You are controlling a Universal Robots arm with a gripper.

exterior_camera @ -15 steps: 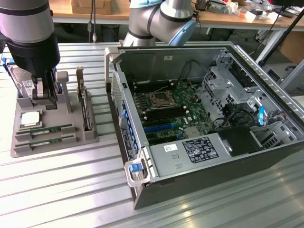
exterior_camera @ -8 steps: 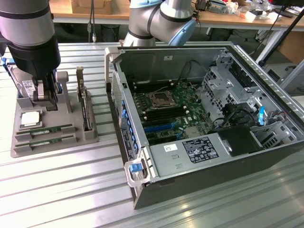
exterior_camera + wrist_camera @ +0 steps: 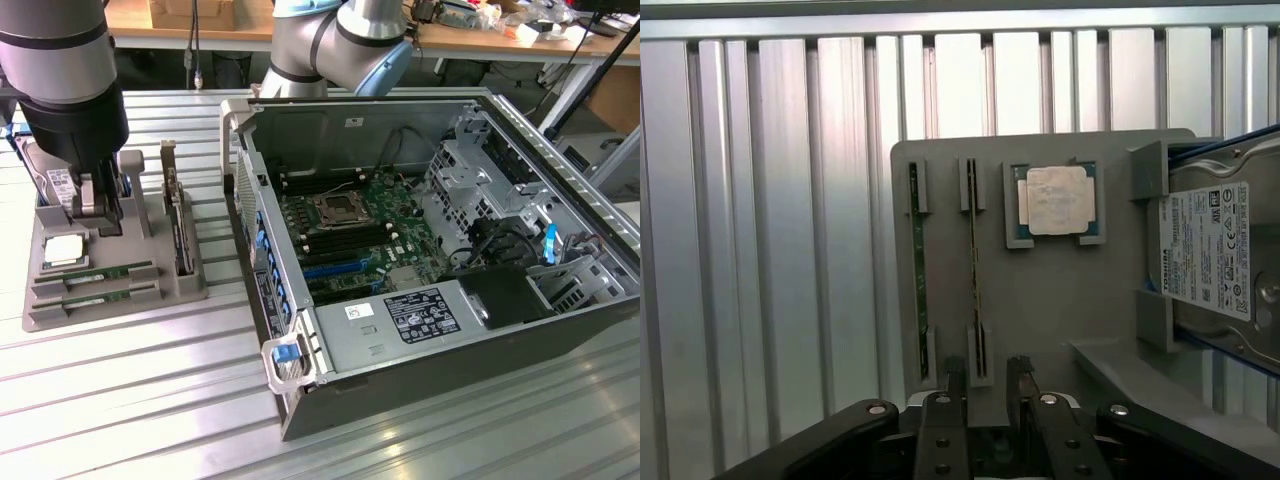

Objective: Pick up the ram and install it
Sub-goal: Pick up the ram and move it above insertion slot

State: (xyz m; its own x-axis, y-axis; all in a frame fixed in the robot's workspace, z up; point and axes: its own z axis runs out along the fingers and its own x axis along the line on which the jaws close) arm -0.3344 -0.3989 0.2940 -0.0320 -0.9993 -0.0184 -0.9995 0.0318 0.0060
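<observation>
**Ana:** Green board, thin and stiff. How would the ram (image 3: 973,270) handle?

**Ben:** Light, I'd judge, but fragile. It stands on edge in a slot of the grey tray (image 3: 1040,310), beside a second stick (image 3: 917,270) just like it and near the processor (image 3: 1055,200). I'd pinch it gently across its two flat faces around mid-length. That spares the chips and the contact edge. Caught off-centre, it would probably tilt.

**Ana:** And the gripper (image 3: 987,380)?

**Ben:** Partly open with nothing between its fingers, hanging over the tray close to one end of the ram.

**Ana:** What does each camera add?

**Ben:** The wrist view looks straight down. Both sticks show as thin lines, and the fingers stand either side of the ram's line. The exterior view gives what that one lacks: the open computer case (image 3: 330,125) at the exterior view's right, with its motherboard (image 3: 395,235) inside. The tray sits at the exterior view's left, with an upright card (image 3: 176,215) standing on it.
</observation>
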